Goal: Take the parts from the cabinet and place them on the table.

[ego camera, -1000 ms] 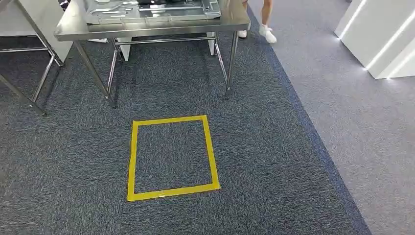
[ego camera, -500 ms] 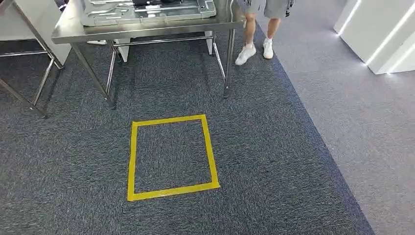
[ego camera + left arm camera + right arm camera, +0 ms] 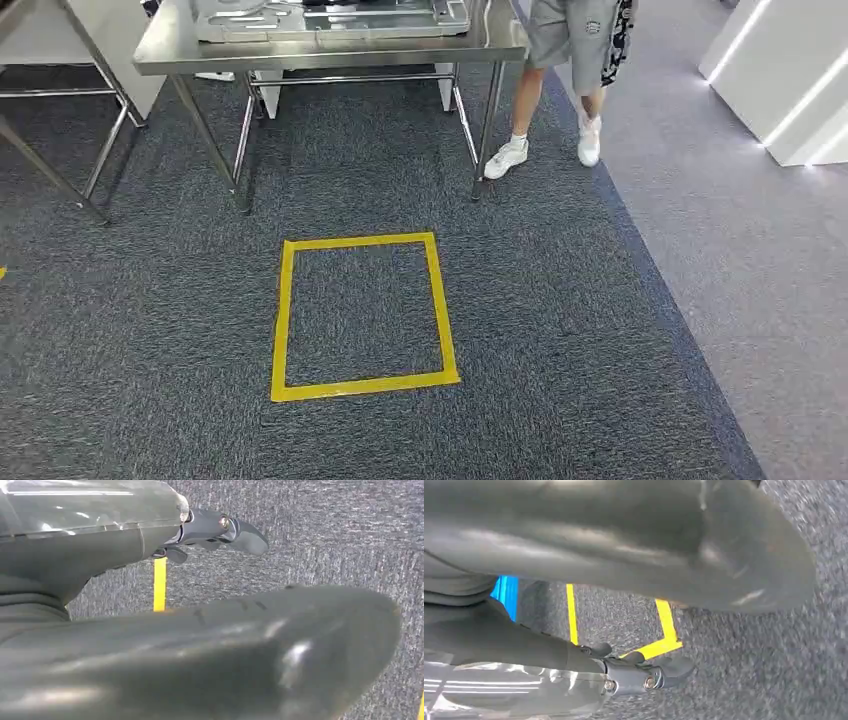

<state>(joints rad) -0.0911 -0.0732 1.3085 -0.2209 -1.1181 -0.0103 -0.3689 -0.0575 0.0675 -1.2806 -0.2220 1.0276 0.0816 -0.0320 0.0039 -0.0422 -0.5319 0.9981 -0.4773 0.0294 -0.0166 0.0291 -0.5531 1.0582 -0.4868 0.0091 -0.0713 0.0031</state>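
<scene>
A steel table point(image 3: 330, 52) stands ahead at the far end of the carpet. On it lies a grey tray point(image 3: 335, 20) with flat metal parts. My left hand point(image 3: 215, 555) hangs over the carpet, its thick thumb point(image 3: 225, 650) apart from the dark, stretched-out fingers point(image 3: 220, 527), with nothing between them. My right hand point(image 3: 649, 630) hangs the same way, its dark fingers point(image 3: 649, 672) straight and its thumb point(image 3: 649, 545) apart, holding nothing.
A yellow tape square point(image 3: 365, 315) marks the carpet in front of the table. A person point(image 3: 565, 80) in shorts and white shoes stands by the table's right legs. A second metal frame point(image 3: 60, 130) is at the left, white units point(image 3: 785, 80) at the right.
The whole picture has shifted a little, so the camera moved. The person has walked nearer along the table's right end.
</scene>
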